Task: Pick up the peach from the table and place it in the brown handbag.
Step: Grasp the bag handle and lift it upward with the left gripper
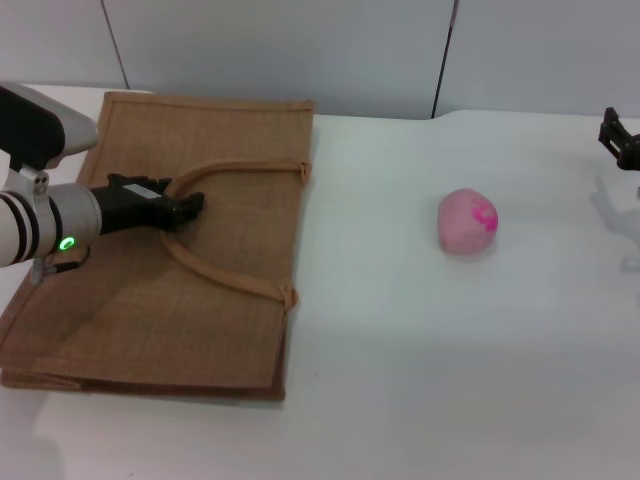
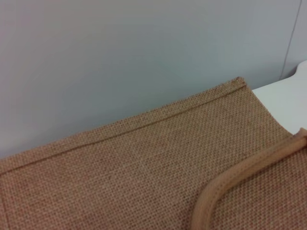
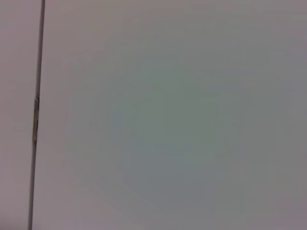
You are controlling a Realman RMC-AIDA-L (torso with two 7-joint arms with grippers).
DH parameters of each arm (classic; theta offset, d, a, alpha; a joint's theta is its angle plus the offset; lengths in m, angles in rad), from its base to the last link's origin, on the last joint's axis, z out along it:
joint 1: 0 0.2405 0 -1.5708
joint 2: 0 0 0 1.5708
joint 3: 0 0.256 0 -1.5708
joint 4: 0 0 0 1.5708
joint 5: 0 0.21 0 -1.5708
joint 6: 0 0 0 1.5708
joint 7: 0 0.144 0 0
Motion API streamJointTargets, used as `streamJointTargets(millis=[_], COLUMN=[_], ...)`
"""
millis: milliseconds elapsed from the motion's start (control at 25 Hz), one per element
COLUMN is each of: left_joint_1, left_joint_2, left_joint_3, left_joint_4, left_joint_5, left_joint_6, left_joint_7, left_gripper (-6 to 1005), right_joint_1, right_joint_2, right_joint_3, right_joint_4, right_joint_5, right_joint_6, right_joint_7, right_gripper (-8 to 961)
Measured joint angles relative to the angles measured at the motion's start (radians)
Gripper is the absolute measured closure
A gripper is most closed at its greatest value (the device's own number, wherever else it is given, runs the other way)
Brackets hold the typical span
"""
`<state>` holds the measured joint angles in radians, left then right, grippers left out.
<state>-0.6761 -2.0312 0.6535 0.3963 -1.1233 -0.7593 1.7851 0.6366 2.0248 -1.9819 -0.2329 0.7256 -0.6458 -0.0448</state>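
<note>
Head view: the bag (image 1: pixel 160 300) lies flat on the left of the table (image 1: pixel 450 380). The left gripper (image 1: pixel 190 208) hangs over it at the curved handle (image 1: pixel 225 280), fingers part open, nothing visibly held. The peach (image 1: pixel 467 221) sits alone, well right of the bag. The right gripper (image 1: pixel 622 140) shows at the right edge; its fingers' state I cannot tell.

Left wrist view: bag weave (image 2: pixel 134 172) and handle (image 2: pixel 240 177).

Right wrist view: only a plain wall (image 3: pixel 182 120).

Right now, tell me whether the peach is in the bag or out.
Out. The peach sits on the bare table, apart from the bag.
</note>
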Motion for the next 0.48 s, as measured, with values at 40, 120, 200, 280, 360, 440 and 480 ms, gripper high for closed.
streamJointTargets(millis=[40, 120, 200, 280, 360, 440, 480], left_joint_1=[0.000, 0.000, 0.000, 0.000, 0.001, 0.002, 0.002], left_joint_2=[0.000, 0.000, -0.001, -0.001, -0.001, -0.001, -0.001], left_joint_3=[0.000, 0.000, 0.000, 0.000, 0.000, 0.000, 0.000], left_joint_4=[0.000, 0.000, 0.001, 0.001, 0.000, -0.003, -0.006], left_joint_5=[0.000, 0.000, 0.000, 0.000, 0.000, 0.000, 0.000], left_joint_6=[0.000, 0.000, 0.000, 0.000, 0.001, 0.004, 0.009], left_joint_7=[0.000, 0.000, 0.000, -0.001, -0.001, 0.001, 0.002], left_gripper=[509, 509, 509, 509, 509, 510, 510], right_joint_1=[0.000, 0.000, 0.000, 0.000, 0.000, 0.000, 0.000], right_joint_2=[0.000, 0.000, 0.000, 0.000, 0.000, 0.000, 0.000], right_joint_3=[0.000, 0.000, 0.000, 0.000, 0.000, 0.000, 0.000], right_joint_4=[0.000, 0.001, 0.001, 0.001, 0.000, 0.000, 0.000], right_joint_5=[0.000, 0.000, 0.000, 0.000, 0.000, 0.000, 0.000], right_joint_6=[0.000, 0.000, 0.000, 0.000, 0.000, 0.000, 0.000], right_joint_7=[0.001, 0.001, 0.001, 0.001, 0.001, 0.000, 0.000], right_gripper=[164, 164, 164, 164, 164, 164, 164])
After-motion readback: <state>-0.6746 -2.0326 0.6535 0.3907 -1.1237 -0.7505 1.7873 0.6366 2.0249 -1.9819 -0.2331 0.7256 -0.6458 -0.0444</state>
